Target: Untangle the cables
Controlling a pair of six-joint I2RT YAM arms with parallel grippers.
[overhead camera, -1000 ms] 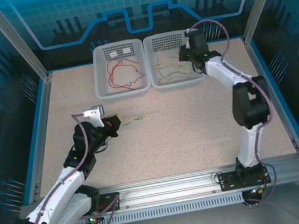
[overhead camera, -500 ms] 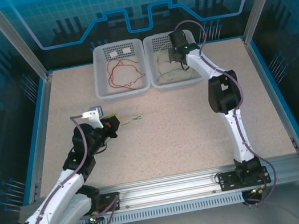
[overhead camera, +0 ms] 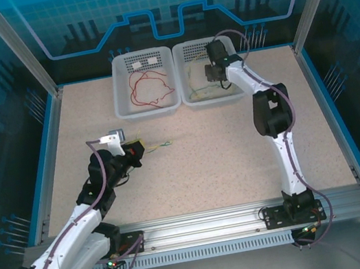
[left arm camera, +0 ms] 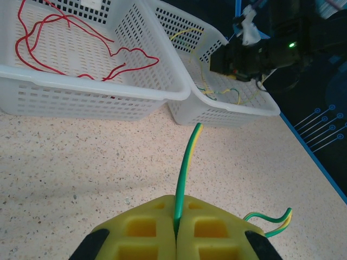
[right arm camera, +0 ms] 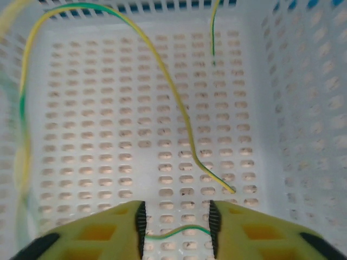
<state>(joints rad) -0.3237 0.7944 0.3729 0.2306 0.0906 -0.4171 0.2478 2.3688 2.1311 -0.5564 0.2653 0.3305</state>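
My left gripper (overhead camera: 135, 149) (left arm camera: 176, 210) is raised over the table's left half, shut on a yellow-green cable (left arm camera: 187, 162) that sticks out ahead between its yellow pads. The cable's loose end (overhead camera: 159, 145) hangs in the air to the right. My right gripper (overhead camera: 212, 77) (right arm camera: 176, 227) hangs inside the right white basket (overhead camera: 235, 93) with its jaws open. A short green cable piece (right arm camera: 176, 233) lies across the gap between its pads, and more yellow-green cables (right arm camera: 173, 97) curl over the basket floor. Red cables (overhead camera: 147, 88) (left arm camera: 65, 32) lie in the left basket (overhead camera: 123, 109).
The two white perforated baskets stand side by side at the table's far edge. The right basket's wall (right arm camera: 303, 108) rises close to my right gripper. A blue rim (overhead camera: 48, 158) and metal posts frame the speckled table (overhead camera: 225, 154).
My right arm swung left and down into the right basket, and its jaws opened. My left gripper has stayed in place, still shut on its cable.
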